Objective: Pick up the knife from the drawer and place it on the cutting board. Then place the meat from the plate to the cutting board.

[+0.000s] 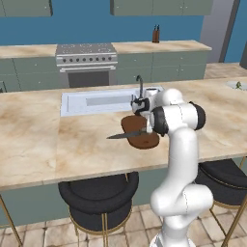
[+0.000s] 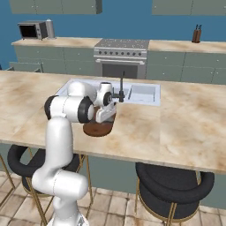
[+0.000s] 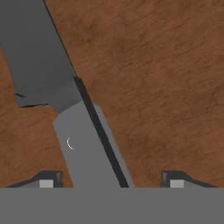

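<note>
**One knife over one cutting board**

One knife (image 1: 126, 135) lies across the single cutting board (image 1: 144, 141), its dark grey blade pointing off the board's left edge over the counter (image 1: 38, 140) in the left base view. In the hand view the knife (image 3: 65, 109) runs up between the gripper (image 3: 112, 180) tips, which stand spread to either side of it and do not touch it; whether the handle still rests against them lower down I cannot tell. Reddish-brown board grain (image 3: 166, 78) lies behind the knife.

One plate (image 1: 236, 85) sits well apart at the far right of the counter, with something small and greenish on it, too small to name. Just behind the board are one sink (image 1: 96, 101) and one faucet (image 1: 140, 84). Two black stools (image 1: 99, 195) stand under the counter's front edge. On the back counter stand one knife block (image 1: 156, 34), one stove (image 1: 87, 62) and one microwave (image 2: 33, 30).
</note>
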